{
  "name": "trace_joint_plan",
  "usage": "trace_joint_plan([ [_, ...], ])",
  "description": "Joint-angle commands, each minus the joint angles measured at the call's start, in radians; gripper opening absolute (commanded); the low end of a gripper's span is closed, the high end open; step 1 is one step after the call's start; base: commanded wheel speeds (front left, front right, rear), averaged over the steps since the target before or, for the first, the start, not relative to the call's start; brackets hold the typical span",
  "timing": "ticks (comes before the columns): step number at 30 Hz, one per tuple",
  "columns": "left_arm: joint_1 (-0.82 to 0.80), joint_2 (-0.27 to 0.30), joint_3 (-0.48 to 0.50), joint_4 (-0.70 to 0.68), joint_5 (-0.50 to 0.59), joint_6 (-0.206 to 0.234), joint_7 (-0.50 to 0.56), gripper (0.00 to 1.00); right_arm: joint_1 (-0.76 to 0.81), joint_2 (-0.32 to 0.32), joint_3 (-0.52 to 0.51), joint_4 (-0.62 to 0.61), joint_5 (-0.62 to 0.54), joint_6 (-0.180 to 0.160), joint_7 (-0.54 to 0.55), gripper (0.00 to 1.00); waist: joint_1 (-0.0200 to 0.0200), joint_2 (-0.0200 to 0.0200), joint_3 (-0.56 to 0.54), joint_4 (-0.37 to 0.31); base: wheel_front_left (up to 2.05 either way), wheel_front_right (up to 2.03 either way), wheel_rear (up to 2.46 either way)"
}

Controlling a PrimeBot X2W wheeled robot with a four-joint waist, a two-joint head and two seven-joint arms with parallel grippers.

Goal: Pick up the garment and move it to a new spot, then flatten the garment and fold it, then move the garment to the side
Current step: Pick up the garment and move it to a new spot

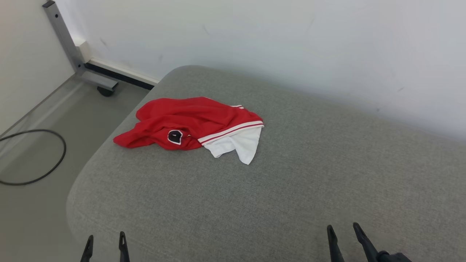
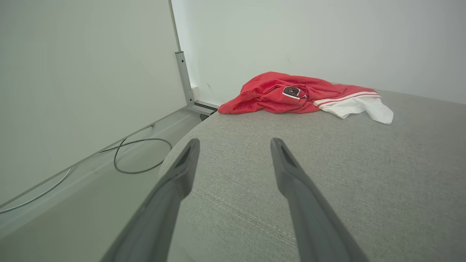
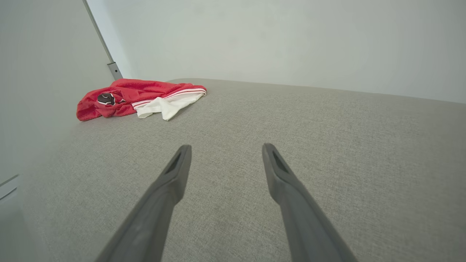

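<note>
Floor (image 1: 32, 218) runs down the far left of the head view, with one dark cable (image 1: 64, 149) looped on it. Behind the cable stands one grey metal frame leg (image 1: 63, 40) on a black caster (image 1: 105, 91), against the white wall (image 1: 291, 43).

One padded grey surface (image 1: 291, 182) takes up most of the rest. Its rounded left edge drops to the floor and its far edge meets the wall.

One left gripper (image 1: 106, 235) sits at the lower left, near the front left corner. Its two dark fingers are spread apart and hold nothing, as the left wrist view confirms (image 2: 235, 140).

One garment (image 1: 182, 120), red with a white striped band, a white panel and a small black patch, lies crumpled on the surface. It is close to the far left edge and well apart from both grippers. A red corner of it nearly reaches the left rim.

To the right of the garment, bare grey fabric stretches wide.

One right gripper (image 1: 343, 225) sits at the lower right. Its two fingers are also parted and empty, over bare fabric in the right wrist view (image 3: 226, 145), where the garment (image 3: 127, 96) lies far off to the upper left.
</note>
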Motion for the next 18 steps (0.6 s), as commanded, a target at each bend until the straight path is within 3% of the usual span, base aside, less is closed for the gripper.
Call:
trace_joint_plan([
  [1, 0.012, -0.002, 0.003, -0.006, -0.006, 0.009, -0.003, 1.0, -0.014, 0.002, 0.005, 0.002, -0.006, -0.002, 0.0, 1.0, 0.0, 0.0, 0.019, 0.022, 0.0, 0.0, 0.0],
  [8, 0.032, -0.002, 0.019, -0.037, -0.027, 0.04, -0.003, 1.0, -0.057, 0.002, 0.037, 0.024, -0.018, -0.002, 0.0, 1.0, 0.0, 0.0, 0.034, 0.033, 0.0, 0.0, 0.0],
  [14, -0.024, -0.002, 0.034, -0.005, -0.024, -0.008, -0.003, 1.0, -0.024, 0.002, 0.005, 0.01, -0.004, -0.002, 0.0, 1.0, 0.0, 0.0, 0.006, 0.011, 0.0, 0.0, 0.0],
  [18, -0.084, -0.001, 0.053, 0.006, -0.025, -0.032, -0.003, 1.0, -0.027, 0.002, 0.007, -0.004, -0.011, -0.002, 0.0, 1.0, 0.0, 0.0, 0.014, -0.06, 0.0, 0.0, 0.0],
])
